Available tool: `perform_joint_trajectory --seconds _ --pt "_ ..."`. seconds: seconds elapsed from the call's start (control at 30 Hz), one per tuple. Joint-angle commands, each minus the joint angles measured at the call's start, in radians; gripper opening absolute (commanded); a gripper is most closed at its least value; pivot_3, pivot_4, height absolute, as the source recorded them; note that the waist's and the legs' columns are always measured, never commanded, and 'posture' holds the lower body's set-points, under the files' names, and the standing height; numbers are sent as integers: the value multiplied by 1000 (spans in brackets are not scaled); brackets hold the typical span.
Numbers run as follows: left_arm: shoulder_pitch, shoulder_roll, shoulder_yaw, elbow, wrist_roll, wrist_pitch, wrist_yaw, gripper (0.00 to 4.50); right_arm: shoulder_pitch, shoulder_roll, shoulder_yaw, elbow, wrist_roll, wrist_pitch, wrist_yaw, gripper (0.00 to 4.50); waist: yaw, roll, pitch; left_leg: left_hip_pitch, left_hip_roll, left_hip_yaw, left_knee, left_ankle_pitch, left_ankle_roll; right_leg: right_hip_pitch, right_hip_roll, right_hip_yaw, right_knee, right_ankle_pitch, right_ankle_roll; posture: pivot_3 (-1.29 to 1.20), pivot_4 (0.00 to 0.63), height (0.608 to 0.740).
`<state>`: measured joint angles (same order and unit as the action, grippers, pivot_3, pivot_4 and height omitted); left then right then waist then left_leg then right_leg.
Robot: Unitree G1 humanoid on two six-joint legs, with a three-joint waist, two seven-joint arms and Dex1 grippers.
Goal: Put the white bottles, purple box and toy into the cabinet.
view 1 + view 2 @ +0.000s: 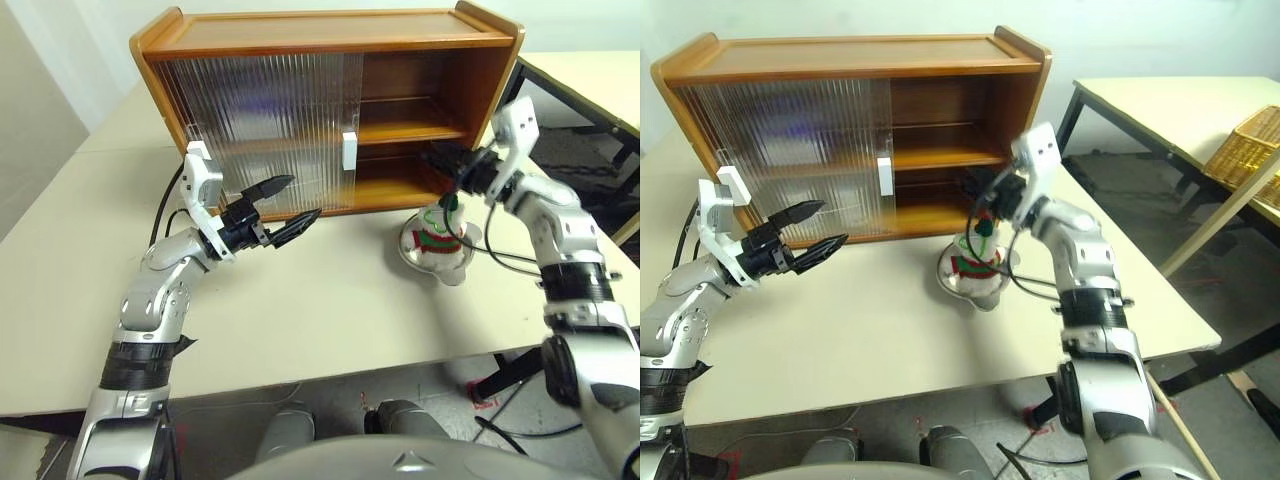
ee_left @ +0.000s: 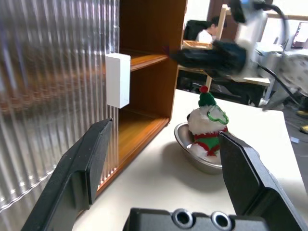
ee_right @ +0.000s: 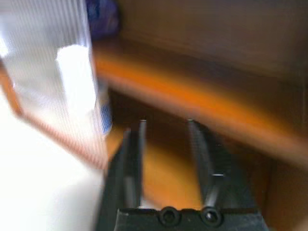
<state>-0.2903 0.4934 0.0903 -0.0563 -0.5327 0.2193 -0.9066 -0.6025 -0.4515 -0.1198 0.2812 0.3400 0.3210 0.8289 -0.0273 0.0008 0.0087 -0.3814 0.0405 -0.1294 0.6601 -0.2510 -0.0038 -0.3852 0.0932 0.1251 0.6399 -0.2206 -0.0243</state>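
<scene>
White plush toy point(image 1: 437, 232) with striped scarf is sitting in steel bowl point(image 1: 415, 253), just below right pincer point(image 1: 447, 166), which is gaping empty; left pincer point(image 1: 283, 207) is spread.

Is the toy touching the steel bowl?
Touching. The left wrist view shows the toy sitting inside the steel bowl, its base resting below the rim.

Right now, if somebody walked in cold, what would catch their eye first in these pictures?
Probably the big wooden cabinet at the back of the table, its ribbed sliding doors pushed left so the right half of both shelves stands open. In front of that opening, a small plush toy with a green hat sits in a steel bowl. The right gripper hovers just above the toy, its fingers parted.
</scene>
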Motion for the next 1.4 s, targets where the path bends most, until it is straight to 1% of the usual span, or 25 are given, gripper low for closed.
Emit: perform_joint_trajectory --seconds 0.03,0.07,0.1,0.13,0.17,0.33,0.4,0.6,0.83,0.9,0.93,1.07,1.4 --pt "-17 1 -16 31 18 -11 -24 4500 90 -44 -63 -169 82 78 8 3165 -7 0 0 0 0 0 0 0 0 0 0 0 0 -2 3 -122 0 740" --pt "-22 0 -17 38 20 -13 -29 4500 125 -56 -75 -208 99 96 9 3529 -12 0 0 0 0 0 1 0 0 1 1 0 0 -5 9 -132 0 740" --pt "-26 0 -18 45 21 -14 -34 4500 154 -66 -83 -240 114 110 8 3829 -16 0 0 1 -1 0 2 0 1 2 1 0 0 -6 9 -136 0 740" --pt "-31 -1 -19 54 23 -17 -39 4500 180 -73 -91 -270 128 125 4 4246 -21 0 0 2 -1 0 3 0 1 4 1 0 0 -6 9 -139 0 740" --pt "-35 -2 -21 61 24 -20 -44 4500 201 -78 -97 -295 140 138 -1 4483 -26 0 0 3 -1 0 3 1 1 6 1 0 -1 -6 10 -142 0 740" --pt "-55 -12 -26 81 31 -26 -56 4500 286 -91 -102 -366 166 179 -15 4483 -54 -2 1 15 -3 0 3 1 1 18 1 1 -3 -6 11 -151 0 740" --pt "-58 -11 -24 86 33 -28 -61 4500 315 -94 -90 -370 159 174 -11 4483 -60 -2 1 16 -2 -1 3 1 1 20 0 1 -4 -6 11 -151 0 740" --pt "-45 -7 -15 73 32 -27 -59 4500 371 -87 -61 -332 148 160 8 4483 -65 -2 1 12 -1 -2 0 0 0 17 -1 1 -8 -8 11 -132 0 740" --pt "-18 2 2 52 27 -24 -46 4500 399 -75 -21 -234 113 113 34 4483 -59 -1 0 0 -1 -1 -1 -1 -2 6 -1 1 -7 -11 16 -109 0 740" --pt "-14 4 4 46 27 -24 -43 4500 408 -78 -8 -209 96 87 48 4483 -56 -1 0 0 -2 -1 -1 -1 -1 6 -1 1 -7 -8 22 -95 0 740" --pt "-11 6 6 42 26 -22 -41 4500 412 -78 -2 -193 89 72 55 4483 -53 -1 0 0 -2 -1 -1 -1 -1 6 -1 1 -7 -8 22 -92 0 740" --pt "-3 9 10 30 25 -17 -36 4500 413 -73 9 -152 76 35 72 4483 -45 -1 0 1 -2 -2 1 -1 -1 8 -1 1 -7 -11 17 -89 0 740" --pt "-1 16 13 13 24 -4 -28 4500 365 -45 32 -55 56 -34 93 4483 -40 -1 0 4 -1 -2 3 -1 -1 10 -1 1 -6 -8 15 -83 0 740"
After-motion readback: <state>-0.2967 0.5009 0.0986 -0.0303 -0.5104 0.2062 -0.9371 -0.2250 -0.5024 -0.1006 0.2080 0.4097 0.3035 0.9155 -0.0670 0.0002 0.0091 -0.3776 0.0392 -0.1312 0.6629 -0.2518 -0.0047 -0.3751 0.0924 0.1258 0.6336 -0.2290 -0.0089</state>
